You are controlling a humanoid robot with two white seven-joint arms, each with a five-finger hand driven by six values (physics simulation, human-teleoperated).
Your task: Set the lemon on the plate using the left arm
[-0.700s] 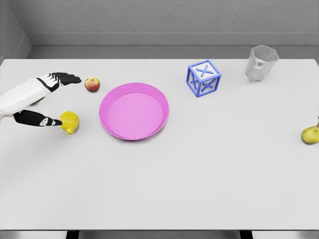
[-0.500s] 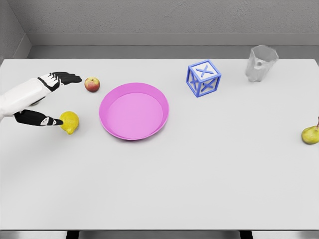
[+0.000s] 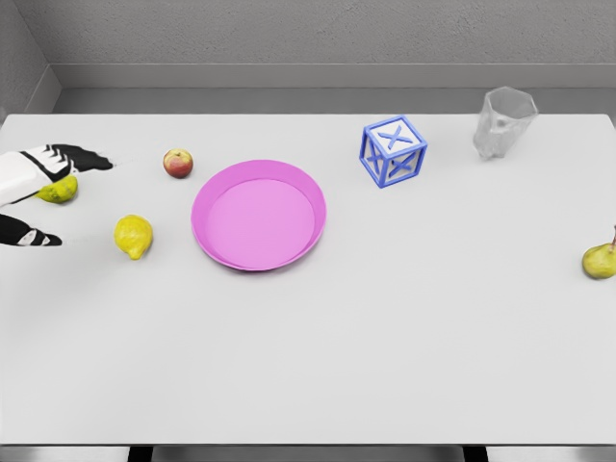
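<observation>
**Left robot hand open at the desk's left edge, lemon loose beside the plate**

The left robot hand (image 3: 34, 197) shows at the far left edge of the head view, only partly in frame. Its fingers (image 3: 77, 157) are spread apart from the thumb (image 3: 29, 236), black-tipped, and they hold nothing. In the gap between fingers and thumb, partly hidden behind the white palm, lies a small yellow-green fruit (image 3: 58, 190) on the desk (image 3: 385, 337); whether the hand touches it cannot be told.

The lemon (image 3: 134, 236) rests on the desk to the right of the thumb, clear of it, with bare desk showing between them. It lies near the left rim of the pink plate (image 3: 258, 214) but not on it. A small red apple (image 3: 177, 163) sits behind the lemon, close to the plate's upper left rim.

Further right, a blue open-frame cube (image 3: 394, 151) with crossed faces stands behind the plate's right side. A clear faceted glass (image 3: 503, 122) stands near the far right corner. A pear (image 3: 601, 260) lies at the right edge of the desk, cut by the frame. The right arm is out of view.
</observation>
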